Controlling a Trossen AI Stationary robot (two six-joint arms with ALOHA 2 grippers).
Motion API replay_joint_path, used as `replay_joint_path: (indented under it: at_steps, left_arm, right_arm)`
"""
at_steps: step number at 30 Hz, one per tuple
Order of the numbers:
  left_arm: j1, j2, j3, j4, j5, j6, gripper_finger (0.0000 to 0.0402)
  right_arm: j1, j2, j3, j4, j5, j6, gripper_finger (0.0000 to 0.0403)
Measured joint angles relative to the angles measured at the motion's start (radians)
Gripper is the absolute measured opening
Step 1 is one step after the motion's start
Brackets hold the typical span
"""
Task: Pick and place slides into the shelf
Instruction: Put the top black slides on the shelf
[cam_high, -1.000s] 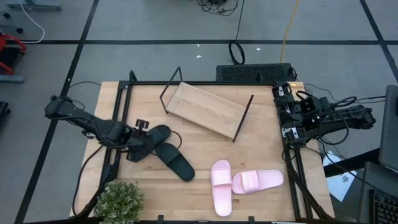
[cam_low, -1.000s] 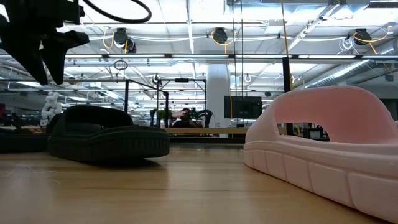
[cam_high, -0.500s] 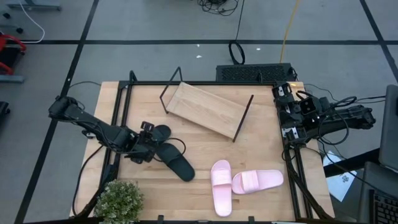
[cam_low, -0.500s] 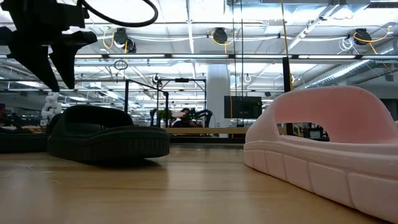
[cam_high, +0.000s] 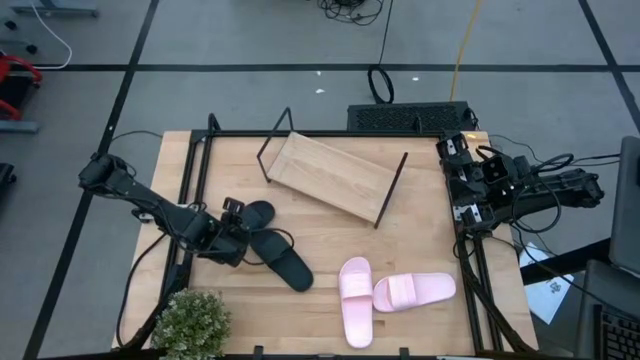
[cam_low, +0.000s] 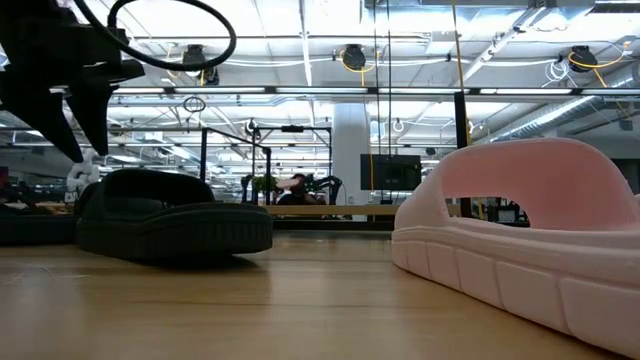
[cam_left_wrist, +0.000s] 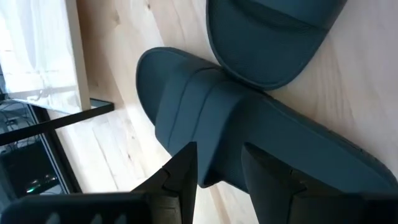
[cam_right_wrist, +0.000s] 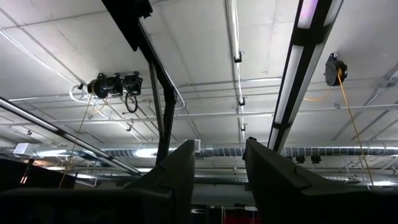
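The shelf (cam_high: 335, 177) stood toward the far side of the desk (cam_high: 420, 235), its light board lying at a slant with a black rod leg at each end, and nothing rested on it. All four slides were on the bare wood nearer than the shelf.

The two black slides (cam_high: 268, 243) lay down and to the left of the shelf, meeting each other at an angle: one pointed back toward the shelf, the other (cam_high: 287, 264) stretched away from it toward the near edge. The left pincer (cam_high: 234, 240) was right at this pair, its arm reaching in from the desk's left side. In the left wrist view its two dark fingers (cam_left_wrist: 183, 177) were spread a little apart, standing over the strap of one black slide (cam_left_wrist: 249, 149) (whether they touched it could not be told), with the second black slide's end meeting the first one's side. In the low view the left pincer (cam_low: 68, 115) hung above and just left of a black slide (cam_low: 170, 215).

The pink slides (cam_high: 385, 295) lay nearer than the shelf's right end, touching each other at an angle. In the low view one pink slide (cam_low: 520, 240) filled the right side.

The right pincer (cam_high: 462, 182) waited at the desk's right edge, beside the shelf's right end, its fingers (cam_right_wrist: 180, 180) parted and pointing at the ceiling.

A potted plant (cam_high: 190, 322) stood at the near left corner, well apart from the shelf.
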Motion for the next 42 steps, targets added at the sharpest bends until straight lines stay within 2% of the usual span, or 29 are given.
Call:
replay_joint_path:
  at_steps: [20,37,42]
  left_arm:
    - [-0.005,0.016,0.0,0.005,0.019,0.01,0.0124]
    - [0.057,0.175,0.0,0.008,0.025,0.013,0.0124]
    - [0.057,0.198,0.001,0.004,-0.029,-0.015,0.0124]
  right_arm:
    - [0.0,0.0,0.0,0.0,0.0,-0.007,0.013]
    - [0.0,0.0,0.0,0.0,0.0,-0.008,0.013]
    - [0.0,0.0,0.0,0.0,0.0,-0.008,0.013]
